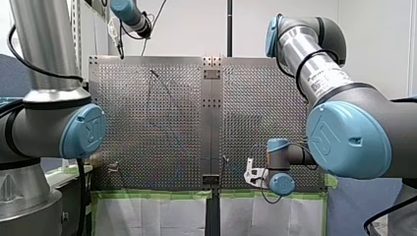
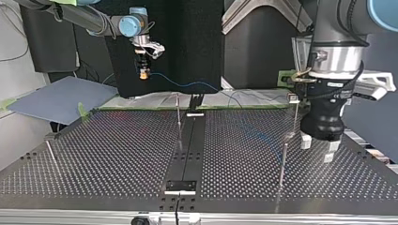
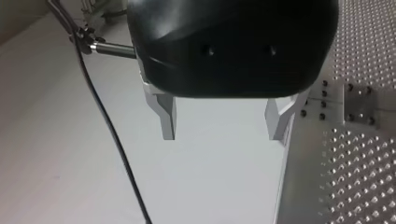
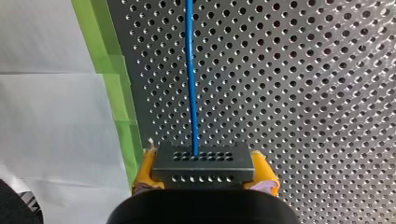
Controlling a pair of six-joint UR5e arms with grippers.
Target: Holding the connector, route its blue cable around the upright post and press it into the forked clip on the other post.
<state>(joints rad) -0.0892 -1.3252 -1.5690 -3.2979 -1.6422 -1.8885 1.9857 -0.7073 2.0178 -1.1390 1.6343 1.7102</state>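
Quick count: two pincers, one connector, one blue cable, and four thin posts (image 2: 178,117) that I can pick out in the top view. My right pincer (image 4: 205,169) is clenched on the connector (image 4: 203,161), with yellow pads (image 4: 264,170) on both sides, up by the green tape (image 4: 112,79) at the table (image 4: 303,93) edge. The blue cable (image 4: 190,70) runs straight out ahead over the holes. My left pincer (image 3: 223,133) is released, nothing between its fingers, hanging by the posts at the top view's right. I can't tell which post has the forked clip, and the cable's far end gets lost.
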